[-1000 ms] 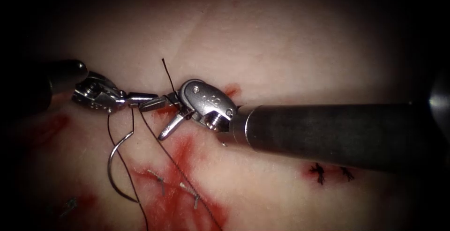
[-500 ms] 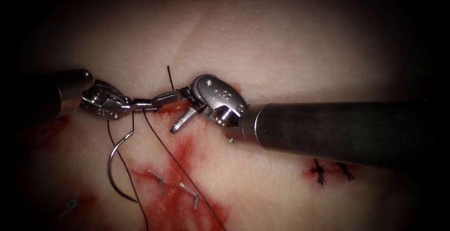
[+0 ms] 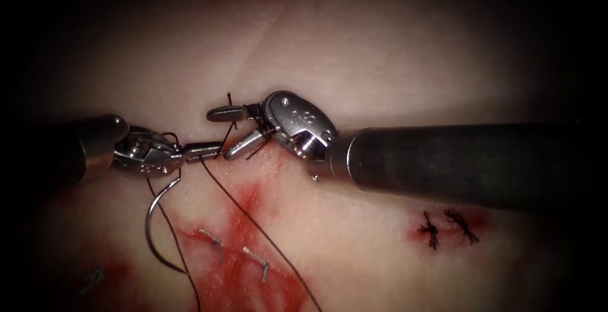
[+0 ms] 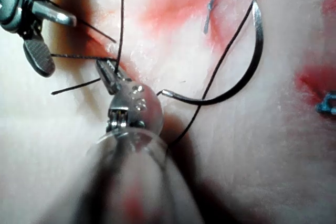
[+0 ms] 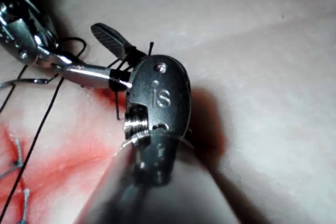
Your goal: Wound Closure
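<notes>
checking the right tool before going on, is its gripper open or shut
Open: the right gripper's two fingers stand clearly apart in the endoscope and right wrist views, with thread wrapped around them near their base.

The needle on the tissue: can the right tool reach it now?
Probably not directly. The right tool has open jaws with thread wound around them, and the left tool, shut on thread, sits between it and the needle.

Both arms are long dark round shafts, each capped with a bright steel collar. The right tool has a rounded silver wrist stamped with small markings — a screw head and a threaded pin show on its side. The left tool is smaller, with slim polished steel links and narrow jaws.
</notes>
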`<act>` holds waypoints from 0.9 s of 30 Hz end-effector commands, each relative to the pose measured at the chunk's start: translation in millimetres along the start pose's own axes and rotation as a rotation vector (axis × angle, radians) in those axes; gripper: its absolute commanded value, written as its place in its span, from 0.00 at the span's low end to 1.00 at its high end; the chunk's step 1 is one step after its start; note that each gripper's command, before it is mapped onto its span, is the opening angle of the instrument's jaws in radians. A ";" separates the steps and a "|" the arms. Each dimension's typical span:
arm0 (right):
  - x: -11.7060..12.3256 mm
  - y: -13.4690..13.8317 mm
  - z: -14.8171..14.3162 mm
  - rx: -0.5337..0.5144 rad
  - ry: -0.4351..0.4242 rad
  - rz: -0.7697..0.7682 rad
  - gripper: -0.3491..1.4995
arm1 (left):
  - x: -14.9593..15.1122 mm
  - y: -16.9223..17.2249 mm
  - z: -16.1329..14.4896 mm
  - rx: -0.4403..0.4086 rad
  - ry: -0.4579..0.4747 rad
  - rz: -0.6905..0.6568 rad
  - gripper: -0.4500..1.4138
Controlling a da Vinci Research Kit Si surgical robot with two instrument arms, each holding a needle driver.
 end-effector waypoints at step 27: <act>-4.5 0.1 -1.3 -0.436 -0.149 0.108 0.71 | 2.3 3.1 3.6 0.096 -0.207 -0.161 0.00</act>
